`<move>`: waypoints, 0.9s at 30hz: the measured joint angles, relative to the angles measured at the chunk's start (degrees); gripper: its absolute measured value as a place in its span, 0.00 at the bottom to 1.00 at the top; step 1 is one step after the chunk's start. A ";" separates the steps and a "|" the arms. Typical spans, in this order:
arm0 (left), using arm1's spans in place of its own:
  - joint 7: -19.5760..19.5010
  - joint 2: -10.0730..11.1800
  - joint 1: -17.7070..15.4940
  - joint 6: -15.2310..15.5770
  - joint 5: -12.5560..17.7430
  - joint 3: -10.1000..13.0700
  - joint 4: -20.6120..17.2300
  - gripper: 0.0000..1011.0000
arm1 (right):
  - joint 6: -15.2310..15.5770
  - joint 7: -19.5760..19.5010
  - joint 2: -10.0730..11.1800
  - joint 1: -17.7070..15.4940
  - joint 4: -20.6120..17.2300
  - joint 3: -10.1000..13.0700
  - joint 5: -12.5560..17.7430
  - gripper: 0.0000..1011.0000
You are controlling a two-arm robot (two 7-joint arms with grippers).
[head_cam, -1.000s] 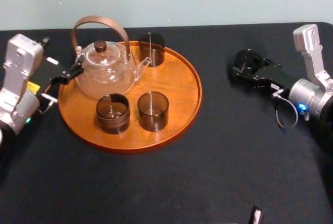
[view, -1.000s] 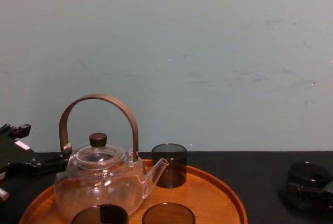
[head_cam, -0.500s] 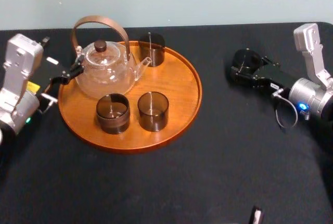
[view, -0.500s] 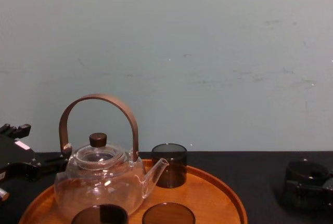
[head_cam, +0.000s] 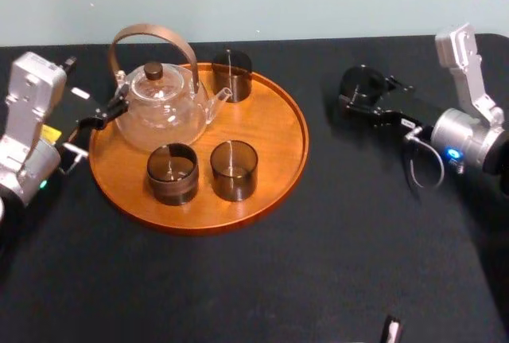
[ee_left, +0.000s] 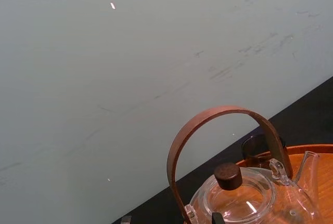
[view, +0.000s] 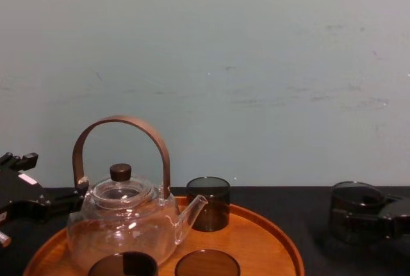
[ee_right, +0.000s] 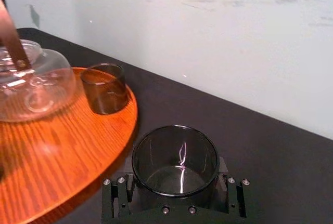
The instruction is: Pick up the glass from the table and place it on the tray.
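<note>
Orange-brown wood forms the tray [head_cam: 286, 152]. Beside its left rim the left gripper [head_cam: 87, 132] is parked, spread open and empty. Well to the right, over the table [head_cam: 318, 263], the smoky glass [head_cam: 355, 84] is clamped by the right gripper [head_cam: 364, 98], seemingly for carriage trayward.

Your right end effector [head_cam: 363, 98] has swung left with the smoky dark cylindrical glass [head_cam: 357, 82] in its grip. That brings the glass nearer the large round orange-brown wooden tray [head_cam: 290, 132] and a little farther back. In the chest view the glass now sits higher and more to the left.
</note>
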 joint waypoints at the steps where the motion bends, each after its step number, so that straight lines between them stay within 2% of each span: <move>1: 0.00 0.00 0.00 0.00 0.00 0.00 0.00 0.99 | 0.12 0.08 -0.11 0.17 -0.27 -0.36 -0.08 0.90; 6: 0.00 0.00 0.00 0.00 0.00 0.00 0.00 0.99 | 0.32 0.67 -0.86 1.26 -0.45 -1.86 -0.60 0.90; 13: 0.00 0.00 0.00 0.00 0.00 0.00 0.00 0.99 | 0.13 1.56 -2.72 3.77 1.55 -4.15 -1.52 0.90; 27: 0.00 0.00 0.00 0.00 0.00 0.00 0.00 0.99 | -2.88 4.20 -9.13 10.79 11.57 -8.90 -4.09 0.90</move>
